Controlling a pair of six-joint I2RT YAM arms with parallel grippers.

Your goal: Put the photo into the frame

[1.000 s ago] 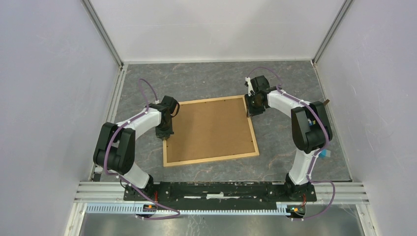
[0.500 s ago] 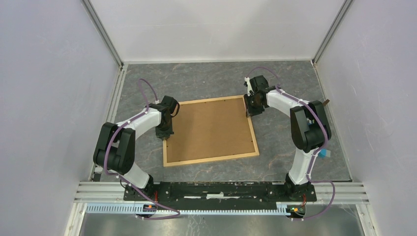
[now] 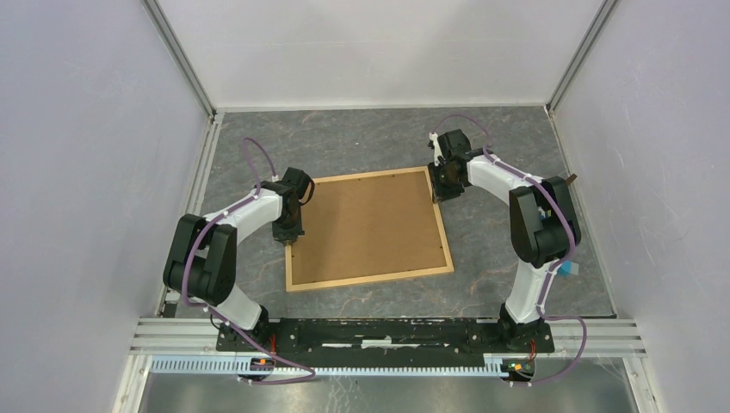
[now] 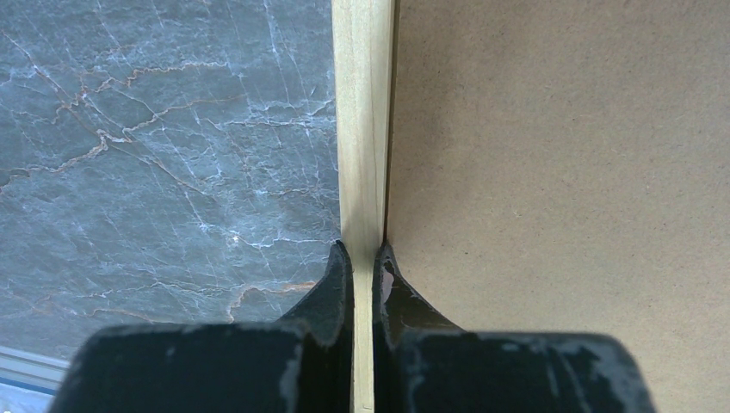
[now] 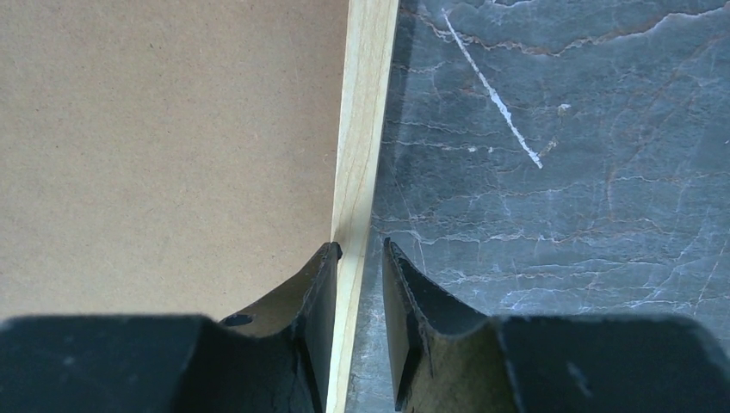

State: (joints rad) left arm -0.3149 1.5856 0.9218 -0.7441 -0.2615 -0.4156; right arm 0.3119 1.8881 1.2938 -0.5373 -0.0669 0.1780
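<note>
- The grey marbled table (image 3: 361, 142) fills the floor of the white-walled cell.
- The frame (image 3: 370, 278) lies flat at the table's centre, back side up, its top turned slightly toward 11 o'clock in the overhead view.
- A plain brown backing board (image 3: 370, 224) fills the frame's opening from rail to rail. The photo cannot be seen in any view.
- The left arm (image 3: 250, 211) reaches in from 7 o'clock, and the right arm (image 3: 499, 176) curves round from 5 o'clock.
- The left gripper (image 4: 361, 249) sits at 9 o'clock of the frame, over its left rail. Its fingers are clenched almost together with only a thin strip of pale wood showing between them. I cannot tell whether anything is pinched.
- The right gripper (image 5: 361, 245) is at the frame's 1 o'clock corner. Its jaws stand partly apart and straddle the right rail. The inner finger is at the seam with the board, and a sliver of table shows between the wood and the outer finger, so it is released.
- A small blue-and-white tag (image 3: 569, 268) lies at 4 o'clock by the right arm. Its writing is too small to read.
</note>
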